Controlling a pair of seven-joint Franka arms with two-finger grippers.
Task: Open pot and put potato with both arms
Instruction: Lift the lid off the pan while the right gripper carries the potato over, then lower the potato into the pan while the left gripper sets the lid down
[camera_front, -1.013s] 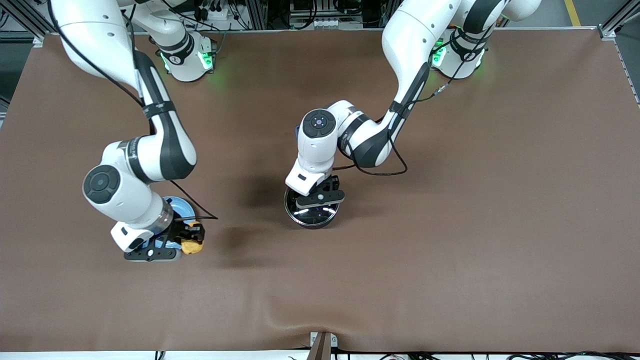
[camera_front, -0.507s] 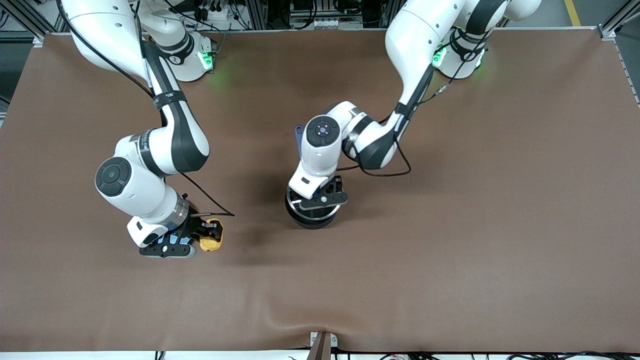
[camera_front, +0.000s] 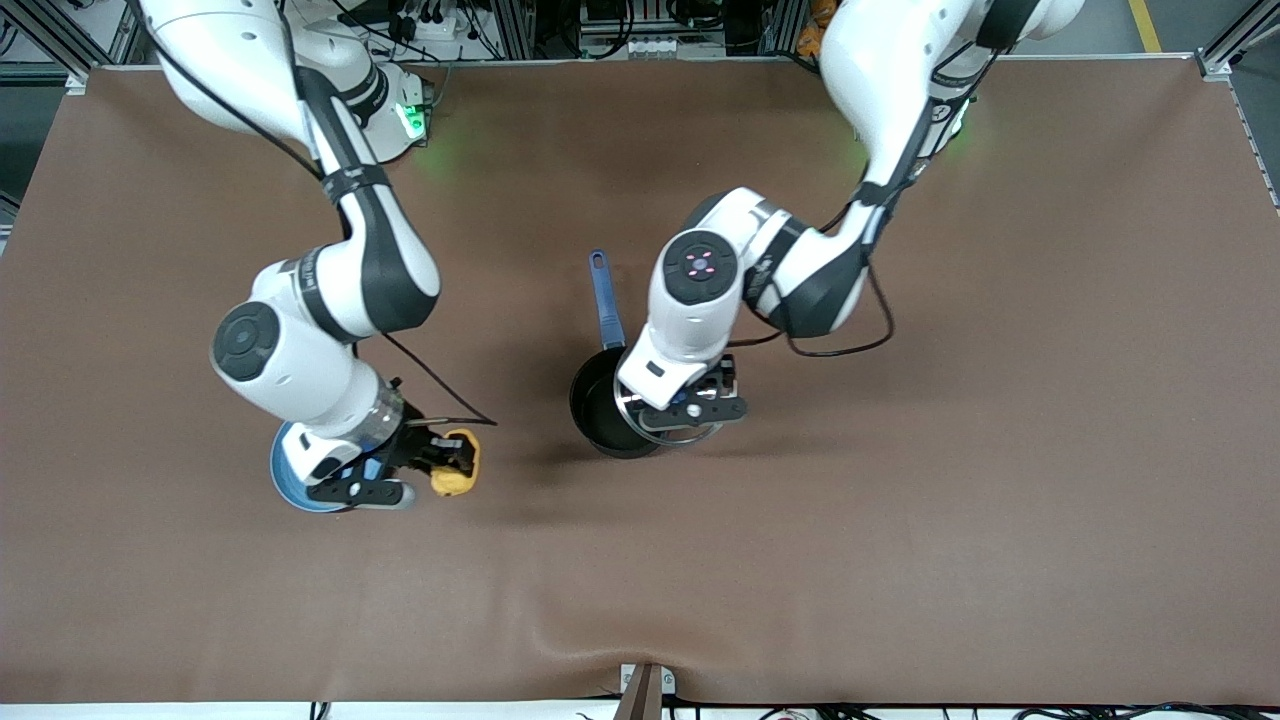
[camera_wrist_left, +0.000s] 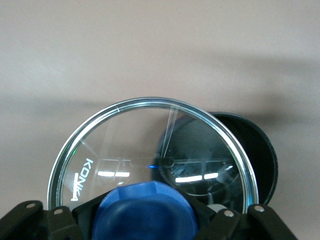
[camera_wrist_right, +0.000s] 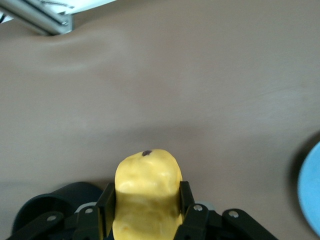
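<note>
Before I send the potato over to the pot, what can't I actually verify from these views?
- Front view: the left pincer and the lid cover part of the pot, so that part of its inside is unseen.
- Left wrist view: the lid's knob is cut off by the edge.
- Right wrist view: the potato's lower end is cut off; the right pincer hides its sides.
- Front view: the right arm covers much of the plate.

You get bright, even light from above. Soft dark shadows lie on the brown table (camera_front: 1000, 450) beside each arm and beside the pot (camera_front: 600, 415). White strips of glare shine on the glass lid (camera_wrist_left: 150, 165) in the left wrist view, and the blue knob (camera_wrist_left: 145, 212) close to that camera looks blurry. The potato (camera_wrist_right: 147, 192) looks bright and a little soft.
</note>
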